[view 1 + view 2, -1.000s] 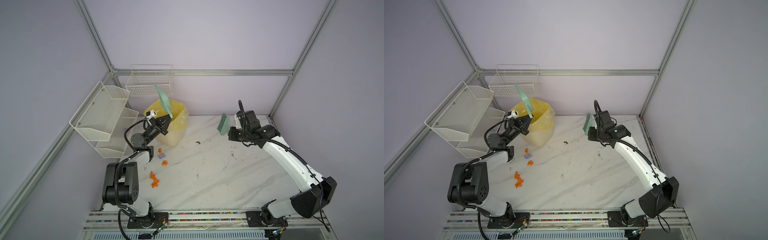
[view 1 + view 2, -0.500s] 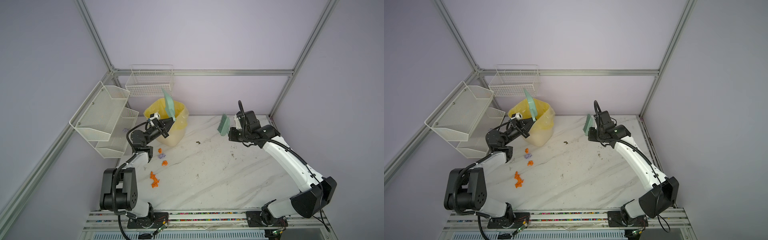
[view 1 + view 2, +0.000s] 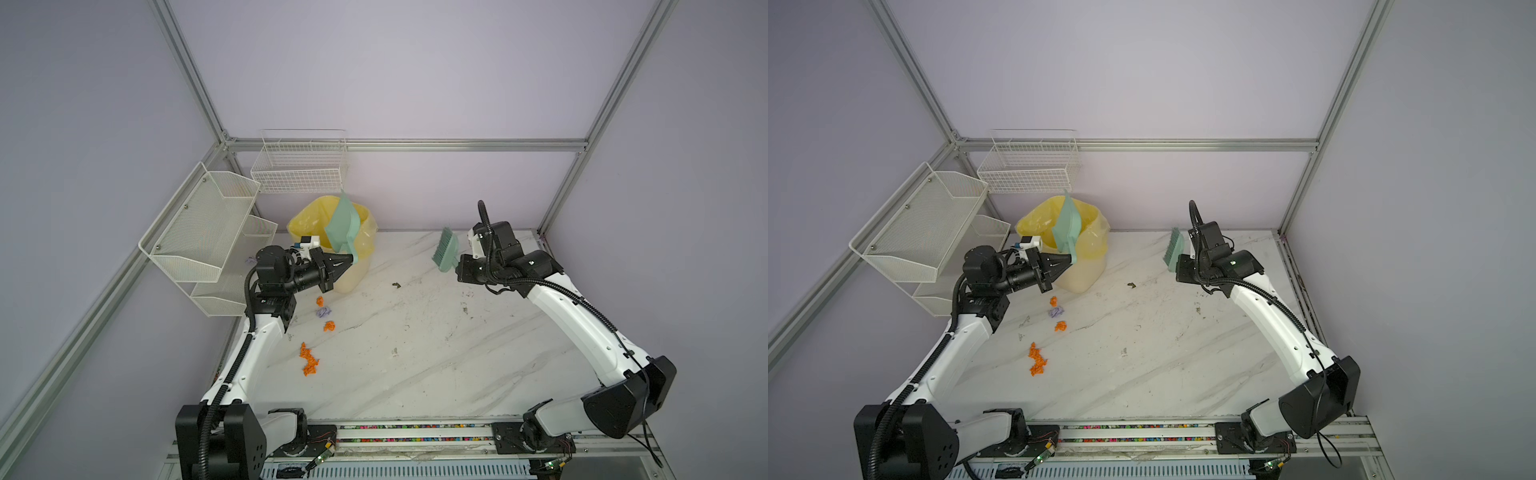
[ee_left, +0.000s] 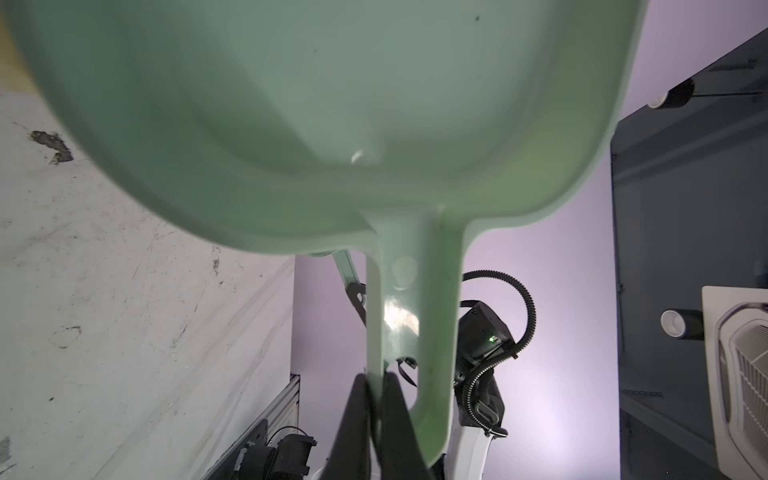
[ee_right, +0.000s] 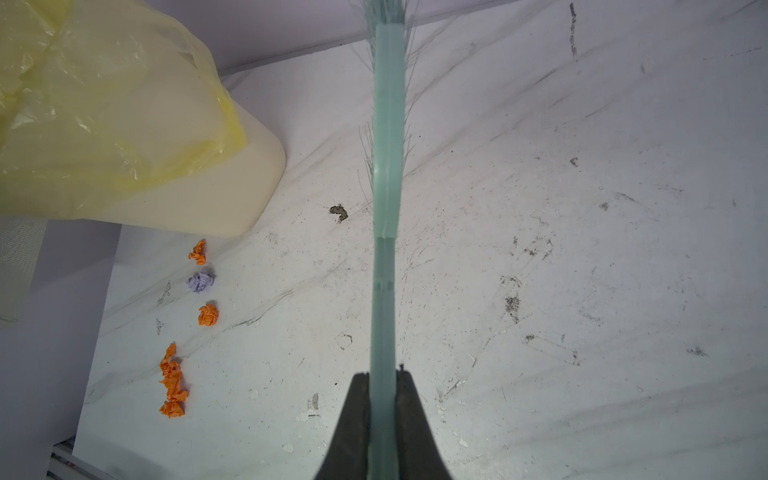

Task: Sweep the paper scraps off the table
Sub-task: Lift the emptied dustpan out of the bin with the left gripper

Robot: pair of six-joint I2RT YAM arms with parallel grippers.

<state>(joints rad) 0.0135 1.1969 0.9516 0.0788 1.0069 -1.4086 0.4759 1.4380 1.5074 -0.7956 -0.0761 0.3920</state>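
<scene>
Clamping shut, the left gripper point(image 3: 351, 259) holds the green dustpan point(image 3: 342, 226) by its handle, tipped over the yellow-lined bin point(image 3: 305, 222); the right gripper point(image 3: 458, 266) pinches the brush point(image 3: 445, 248) aloft. This looks like emptying; paper scraps point(image 3: 309, 360) lie on the table point(image 3: 415, 365) near the bin, so both tools must next come down beside them. No writing is readable.

One dustpan point(image 3: 341, 224), one brush point(image 3: 444, 249) and one bin point(image 3: 351, 280) are counted; at least one lavender scrap point(image 5: 200, 282), two lone orange scraps point(image 5: 198, 252) and one orange cluster point(image 5: 172, 382) are seen.
</scene>
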